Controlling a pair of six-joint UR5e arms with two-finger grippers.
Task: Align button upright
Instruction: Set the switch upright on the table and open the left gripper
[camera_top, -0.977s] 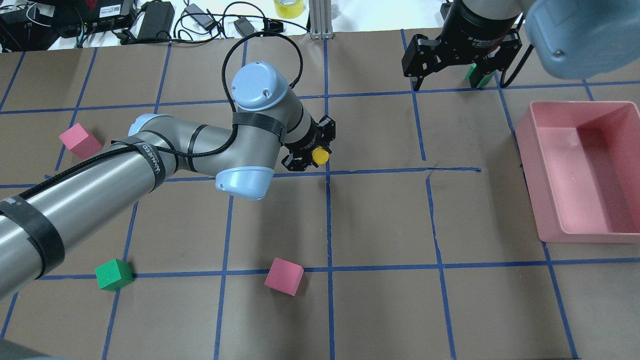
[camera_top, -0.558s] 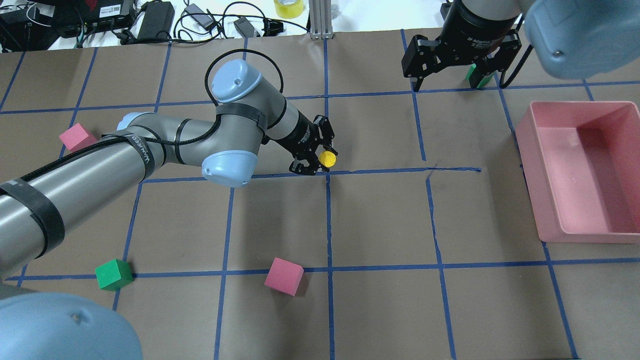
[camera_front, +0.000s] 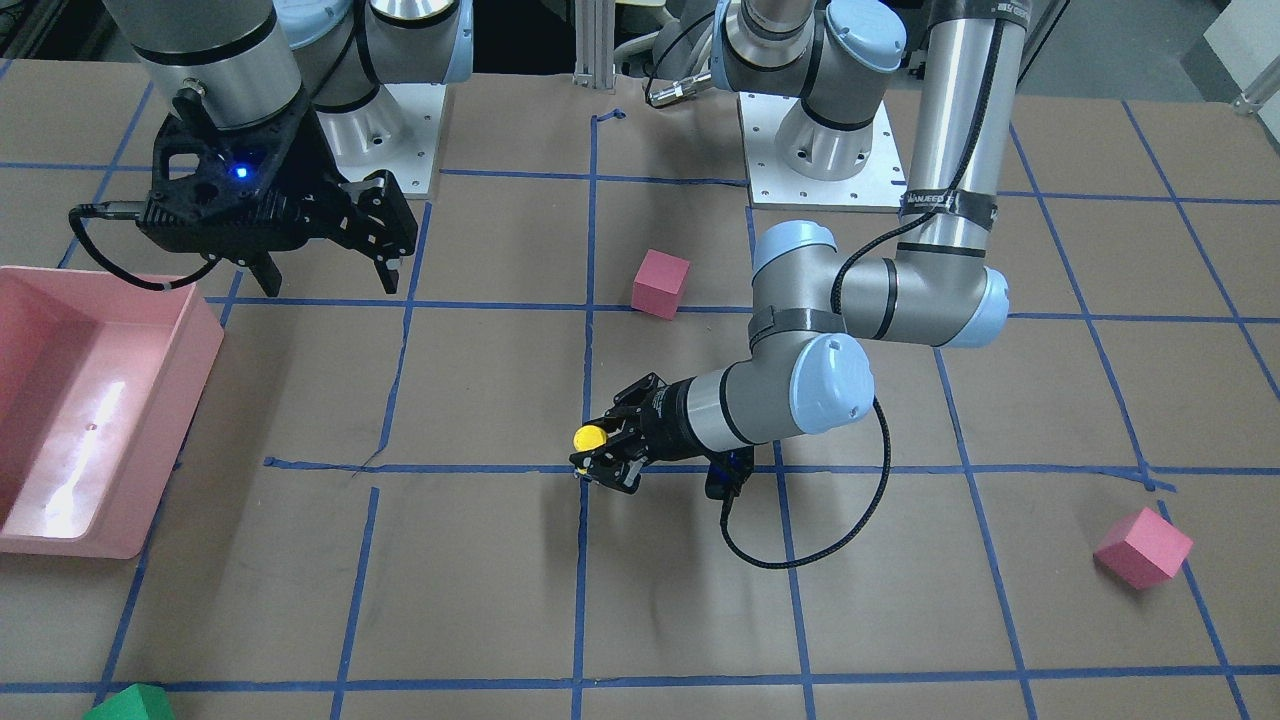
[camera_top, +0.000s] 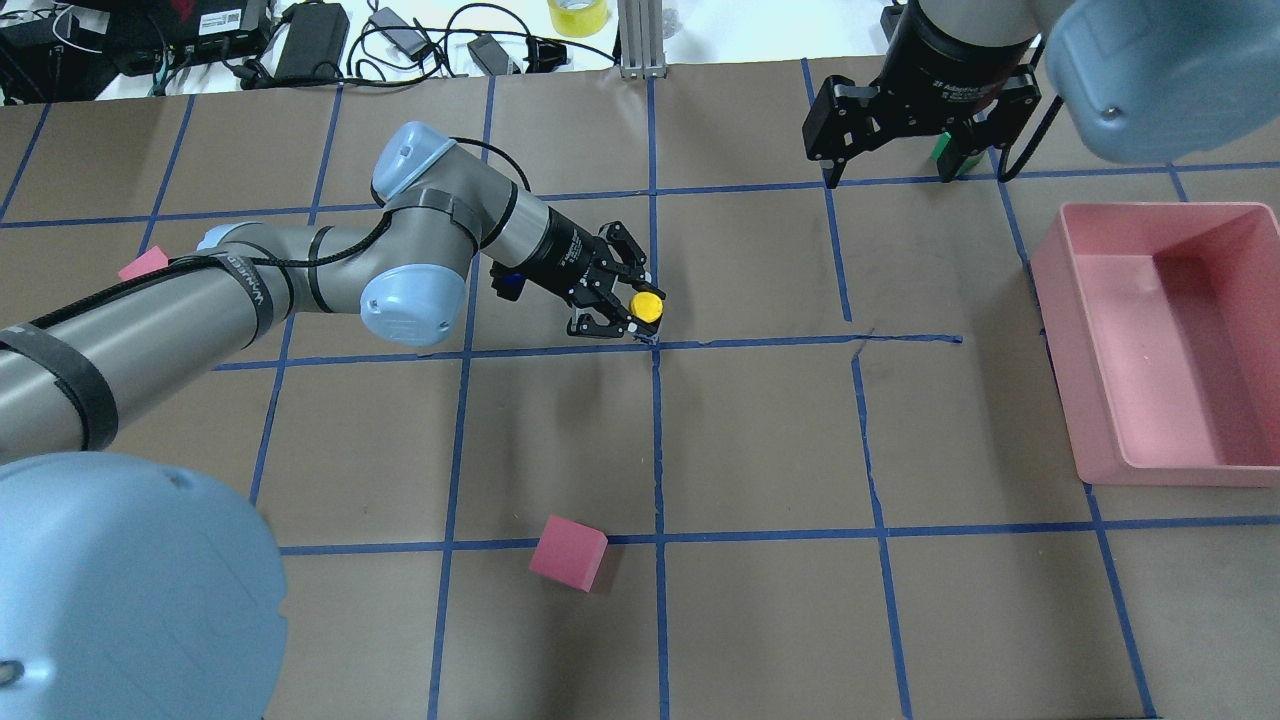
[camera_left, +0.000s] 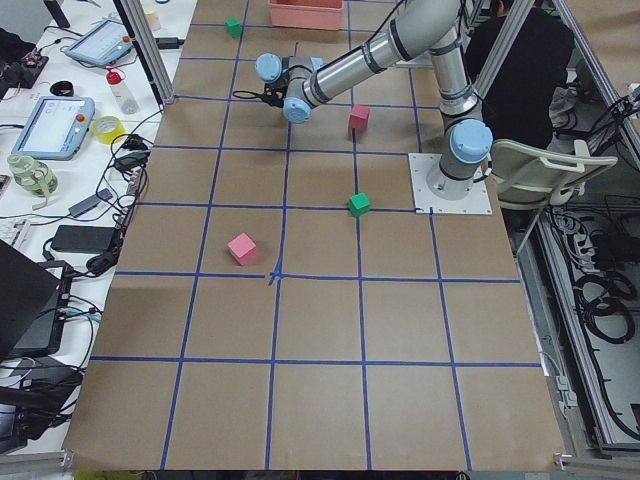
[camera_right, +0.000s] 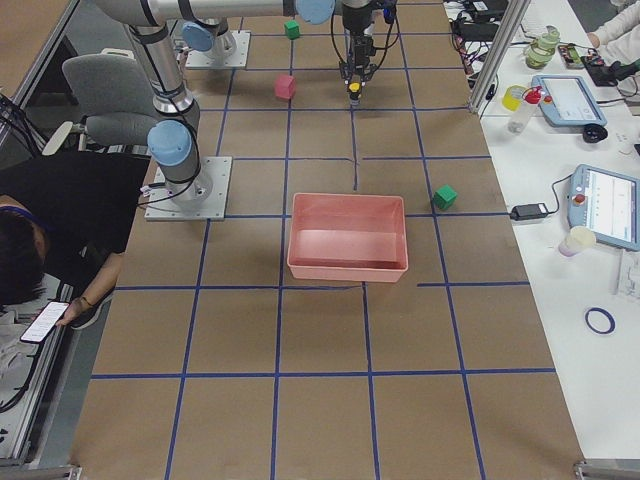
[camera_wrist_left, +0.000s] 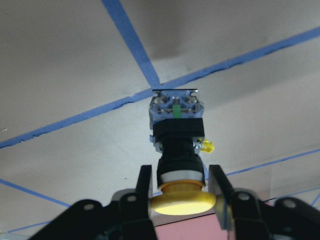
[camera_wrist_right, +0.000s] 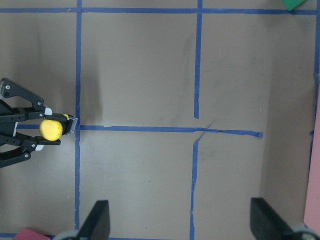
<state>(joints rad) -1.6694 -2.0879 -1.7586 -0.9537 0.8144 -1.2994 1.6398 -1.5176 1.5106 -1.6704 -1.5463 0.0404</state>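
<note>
From where I stand, the left gripper (camera_top: 638, 312) is clamped on the neck of the button (camera_wrist_left: 178, 131), whose block base sits at a blue tape crossing (camera_wrist_left: 150, 86) mid-table with open brown paper (camera_top: 760, 440) around, while the right gripper (camera_front: 328, 278) hangs spread wide, well apart, near the pink bin (camera_top: 1065, 380).

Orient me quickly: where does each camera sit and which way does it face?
Front-facing: across the table, facing the robot; both arms, left end effector gripping the button.
Overhead: behind the robot, looking forward and down; both arms.
Left: table's left end, looking along it; left arm.
Right: table's right end; right arm in the far half.
Left wrist: along its fingers at the button.
Right wrist: down at the table; own fingertips.
Front-facing, overhead and both wrists share the button.
</note>
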